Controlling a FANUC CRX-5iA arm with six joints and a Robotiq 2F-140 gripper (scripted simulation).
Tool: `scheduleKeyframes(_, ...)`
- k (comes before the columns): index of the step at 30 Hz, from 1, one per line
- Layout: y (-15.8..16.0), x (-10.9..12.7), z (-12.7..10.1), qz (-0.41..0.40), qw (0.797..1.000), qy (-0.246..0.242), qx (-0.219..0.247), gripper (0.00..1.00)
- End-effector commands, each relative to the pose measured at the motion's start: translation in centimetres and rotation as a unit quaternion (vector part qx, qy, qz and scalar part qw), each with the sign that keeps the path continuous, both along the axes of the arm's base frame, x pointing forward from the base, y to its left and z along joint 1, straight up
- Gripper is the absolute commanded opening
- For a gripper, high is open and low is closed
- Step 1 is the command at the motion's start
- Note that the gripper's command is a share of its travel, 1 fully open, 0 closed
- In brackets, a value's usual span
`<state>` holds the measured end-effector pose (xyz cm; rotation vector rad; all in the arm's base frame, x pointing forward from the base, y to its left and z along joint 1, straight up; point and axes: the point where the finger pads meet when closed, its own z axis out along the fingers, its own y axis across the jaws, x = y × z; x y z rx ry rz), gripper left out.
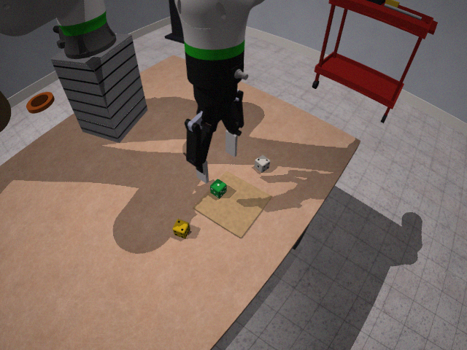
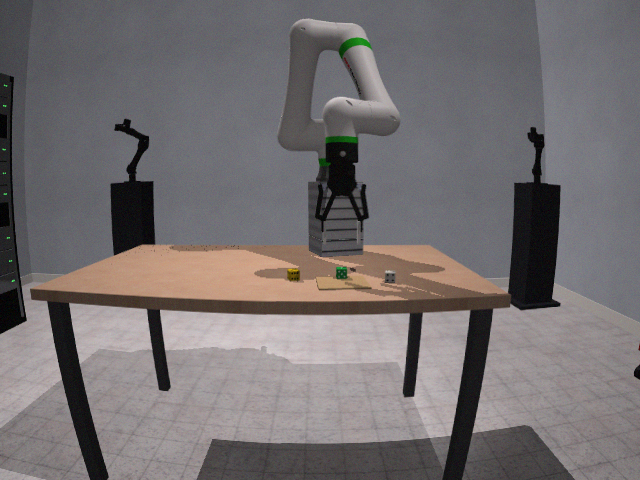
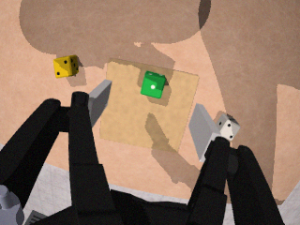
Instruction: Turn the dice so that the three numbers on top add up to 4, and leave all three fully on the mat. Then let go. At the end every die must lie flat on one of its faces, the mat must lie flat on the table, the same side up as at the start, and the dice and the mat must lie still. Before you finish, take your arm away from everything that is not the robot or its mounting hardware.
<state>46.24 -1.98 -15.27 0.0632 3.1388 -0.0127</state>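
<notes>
The mat (image 1: 233, 205) lies on the table (image 1: 75, 263) near its edge. One die (image 1: 218, 187) sits on the mat at the middle of one edge. A second die (image 1: 181, 228) rests on the table just beside the mat. A third die (image 1: 262, 163) rests on the table beside the mat's opposite side. The gripper (image 1: 218, 160) hangs above the middle of the mat's edge, clear of all dice.

Green die (image 1: 218, 187) sits flat on the mat (image 1: 239, 211), near the middle of the mat's edge closest to my base; nothing touches it. Its top face shows one white pip in the wrist view. Mat: thin tan square, lying flat on the tabletop (image 1: 75, 263). Yellow die (image 1: 181, 228) with dark pips rests flat on the tabletop, off the mat, near one corner. White die (image 1: 262, 163) with dark pips rests flat on the tabletop, off the mat, beyond the middle of one edge. All three dice well apart.
</notes>
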Motion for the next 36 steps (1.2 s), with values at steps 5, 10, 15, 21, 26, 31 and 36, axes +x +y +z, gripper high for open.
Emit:
scheduleKeyframes(5, 0.0, 0.0, 0.0, 0.0, 1.0, 0.0, 0.0, 1.0)
scheduleKeyframes(10, 0.0, 0.0, 0.0, 0.0, 1.0, 0.0, 0.0, 1.0)
scheduleKeyframes(15, 0.0, 0.0, 0.0, 0.0, 1.0, 0.0, 0.0, 1.0)
scheduleKeyframes(21, 0.4, 0.2, 0.0, -0.031, 1.0, 0.0, 0.0, 1.0)
scheduleKeyframes(26, 1.7, 0.8, -0.1, -0.118, 0.993, -0.001, 0.0, 1.0)
scheduleKeyframes(31, 2.9, 1.3, -0.1, -0.2, 0.98, -0.002, 0.0, 1.0)
scheduleKeyframes(36, 4.1, 1.8, -0.2, -0.277, 0.961, -0.002, 0.001, 1.0)
